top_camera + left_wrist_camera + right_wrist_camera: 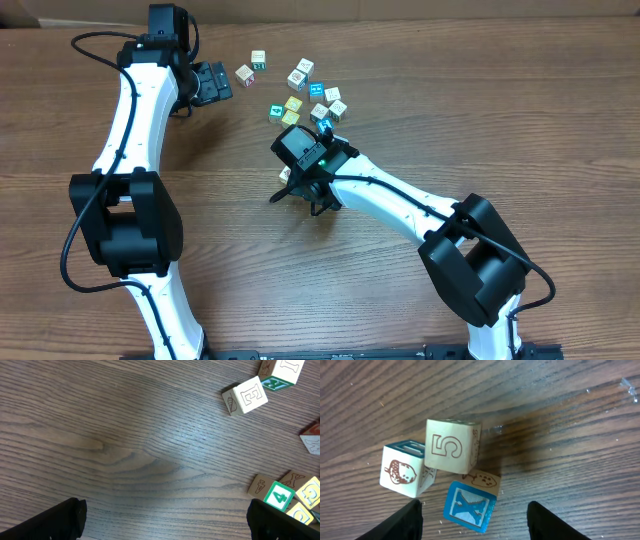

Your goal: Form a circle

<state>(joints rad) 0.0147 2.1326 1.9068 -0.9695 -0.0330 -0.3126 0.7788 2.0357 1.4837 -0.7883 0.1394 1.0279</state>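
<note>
The circle is a loose cluster of three small cubes in the right wrist view: a white cube with a brown 5 [451, 446], a white cube with an acorn [402, 471], and a cyan X cube [470, 506]. They touch or nearly touch and form no ring. My right gripper [475, 519] hovers over them, open, with the X cube between its fingers and a gap on each side. In the overhead view my right gripper [301, 188] hides most of the cluster; one cube [285, 174] peeks out. My left gripper [212, 83] stands open over bare wood.
Several loose white, cyan and yellow cubes [299, 79] are scattered behind the right gripper. The left wrist view shows some of them at its right edge: an E cube [247, 396] and a green 4 cube [280, 496]. The right arm's base [438, 350] stands at the front right.
</note>
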